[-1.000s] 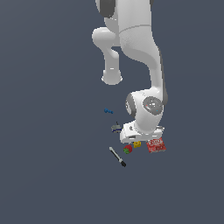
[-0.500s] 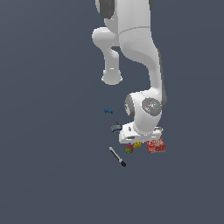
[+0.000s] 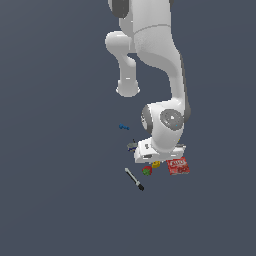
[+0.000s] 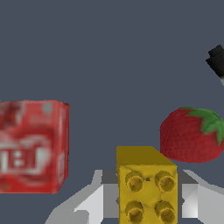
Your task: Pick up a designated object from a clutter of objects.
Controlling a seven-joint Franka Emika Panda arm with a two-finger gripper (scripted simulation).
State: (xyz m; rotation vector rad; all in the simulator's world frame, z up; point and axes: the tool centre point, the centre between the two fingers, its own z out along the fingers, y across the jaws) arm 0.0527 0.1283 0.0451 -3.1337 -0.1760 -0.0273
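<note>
Two gripper point(image 4: 146, 199) fingers flanking yellow block point(image 4: 147, 186).

We count one small yellow studded block point(image 4: 146, 186), with four round studs showing on its near face. There is one red strawberry with a green leafy cap point(image 4: 192, 133), one flat red packet with white print point(image 4: 33, 146), and one black-and-white marker pen point(image 3: 134, 179). In the exterior view we also find one tiny blue piece point(image 3: 123, 127) and one small grey piece point(image 3: 132, 146). That makes six loose things in view, one of each kind, and one white robot arm point(image 3: 160, 75).
</note>
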